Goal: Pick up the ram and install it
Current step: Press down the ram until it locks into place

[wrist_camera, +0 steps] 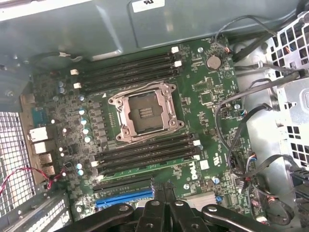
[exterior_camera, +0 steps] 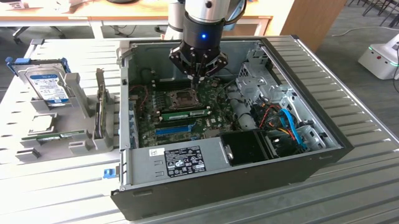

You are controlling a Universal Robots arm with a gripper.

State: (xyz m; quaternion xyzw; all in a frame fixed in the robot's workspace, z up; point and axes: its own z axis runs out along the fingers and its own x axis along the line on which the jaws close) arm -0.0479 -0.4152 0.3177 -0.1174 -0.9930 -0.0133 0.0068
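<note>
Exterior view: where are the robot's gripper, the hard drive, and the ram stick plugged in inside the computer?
gripper (exterior_camera: 196, 85): exterior view, its lower tip.
hard drive (exterior_camera: 50, 86): exterior view, its blue-white label.
ram (exterior_camera: 187, 112): exterior view, middle of the green stick.

Pale ribbed metal tabletop (exterior_camera: 349, 84) underfoot of everything. Light wooden desk (exterior_camera: 124, 18) at 12 o'clock. Grey carpeted floor (exterior_camera: 349, 42) at 2 o'clock, white wheeled unit (exterior_camera: 381, 58) standing there.

Exterior view: high, angled down over the open computer case (exterior_camera: 249, 154) on the worktop (exterior_camera: 56, 186). Wrist view: close, facing the motherboard (wrist_camera: 203, 92). Shared: motherboard, CPU socket (exterior_camera: 185, 97).
</note>
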